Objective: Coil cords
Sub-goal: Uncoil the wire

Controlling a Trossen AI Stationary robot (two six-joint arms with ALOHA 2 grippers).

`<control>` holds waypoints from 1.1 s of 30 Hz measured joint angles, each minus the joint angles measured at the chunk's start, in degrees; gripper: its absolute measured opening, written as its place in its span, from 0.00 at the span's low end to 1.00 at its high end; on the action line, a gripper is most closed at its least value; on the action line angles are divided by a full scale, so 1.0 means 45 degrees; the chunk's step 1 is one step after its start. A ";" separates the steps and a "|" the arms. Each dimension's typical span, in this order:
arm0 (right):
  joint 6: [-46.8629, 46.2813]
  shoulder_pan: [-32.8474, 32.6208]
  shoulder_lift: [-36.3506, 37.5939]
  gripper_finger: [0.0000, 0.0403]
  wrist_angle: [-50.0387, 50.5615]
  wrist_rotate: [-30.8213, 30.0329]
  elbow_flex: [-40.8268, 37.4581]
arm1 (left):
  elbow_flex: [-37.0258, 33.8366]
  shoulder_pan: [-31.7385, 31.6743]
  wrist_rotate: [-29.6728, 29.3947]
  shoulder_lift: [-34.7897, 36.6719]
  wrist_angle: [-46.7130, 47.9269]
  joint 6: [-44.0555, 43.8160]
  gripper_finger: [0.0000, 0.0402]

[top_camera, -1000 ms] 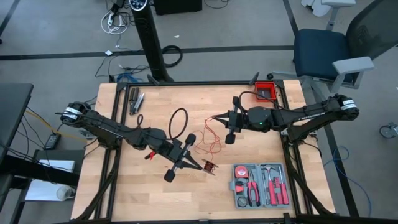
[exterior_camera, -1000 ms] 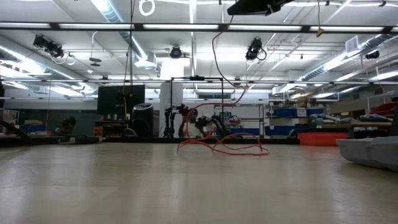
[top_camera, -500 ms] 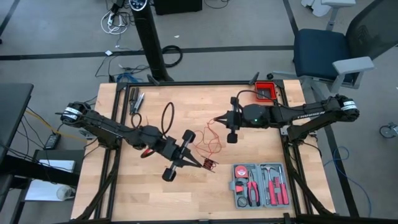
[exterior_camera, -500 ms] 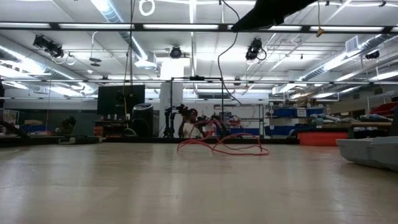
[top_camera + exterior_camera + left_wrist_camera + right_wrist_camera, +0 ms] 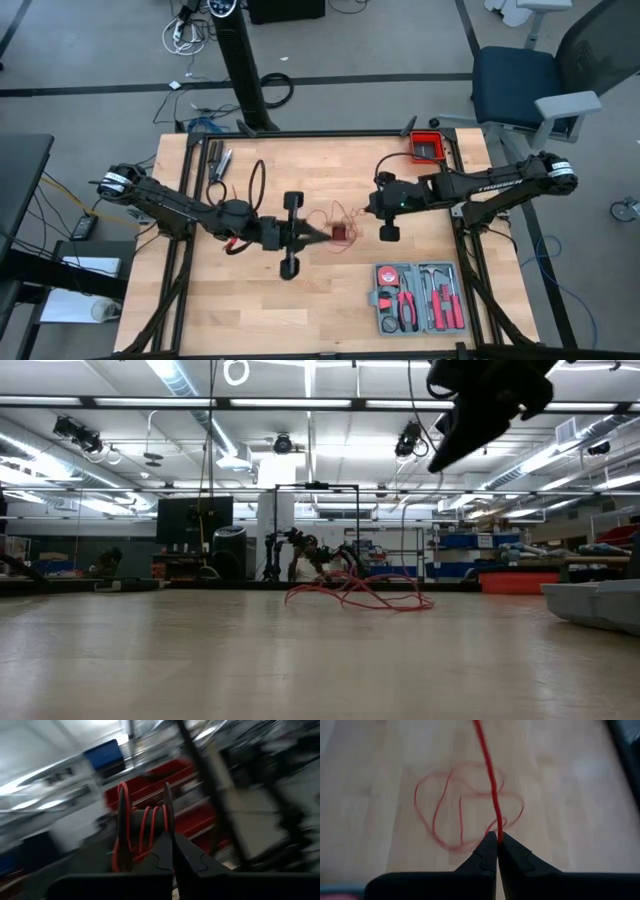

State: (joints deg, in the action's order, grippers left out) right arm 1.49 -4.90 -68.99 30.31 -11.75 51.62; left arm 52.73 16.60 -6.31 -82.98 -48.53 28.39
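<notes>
The red cord (image 5: pixel 335 213) lies in loose loops (image 5: pixel 462 805) on the wooden table (image 5: pixel 250 310) between my two grippers, and shows in the low view as a small red tangle (image 5: pixel 355 595). Part of it is wound on a small dark spool (image 5: pixel 145 827). My left gripper (image 5: pixel 318 234) points toward the table's right edge and is shut on the spool (image 5: pixel 341 234). My right gripper (image 5: pixel 366 208) tips down over the loops from the right and is shut on one strand. My left gripper pinches the spool between its two fingertips (image 5: pixel 162 851) at one end flange (image 5: pixel 167 815). The fingers come from the table's left, pointing slightly upward. The spool sits crosswise ahead of the tips, lifted clear of the table, with several red turns around its core. My right gripper pinches a single strand of the cord (image 5: pixel 494 827) between its two fingertips (image 5: pixel 512 851), slanting down from the table's right. From the tips the strand runs straight away (image 5: pixel 482 750). The remaining loops lie slack on the table below.
A grey tool case (image 5: pixel 415 296) with red-handled tools lies near the front right edge. A red tray (image 5: pixel 428 148) sits at the far right corner and dark tools (image 5: pixel 218 163) at the far left. The left arm's black cable loop (image 5: pixel 255 185) arches above the table.
My left gripper has swung from pointing toward the near right to pointing straight right, rolling as it went, and has carried the spool toward the far edge, closer to the loops. My right gripper has tipped downward and sunk, shifting slightly right. The cord's loops still cover about the same patch.
</notes>
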 joint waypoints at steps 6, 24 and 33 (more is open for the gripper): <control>-0.0398 -0.0294 0.0052 0.01 0.0789 0.0151 0.0000 | 0.0000 -0.0135 -0.1814 0.0000 0.0033 0.0275 0.01; -0.0625 -0.0333 0.3343 0.02 0.2540 0.2001 0.0000 | 0.0000 0.0023 -0.4357 0.0000 0.1303 -0.0119 0.01; -0.0659 -0.0654 0.5685 0.02 0.1616 0.2225 0.0000 | 0.0000 0.0039 -0.5284 0.0000 0.2163 -0.0124 0.01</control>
State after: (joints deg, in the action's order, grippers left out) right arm -1.48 -7.84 -43.41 37.58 -1.74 51.62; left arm 52.73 16.78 -30.09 -82.98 -38.80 27.83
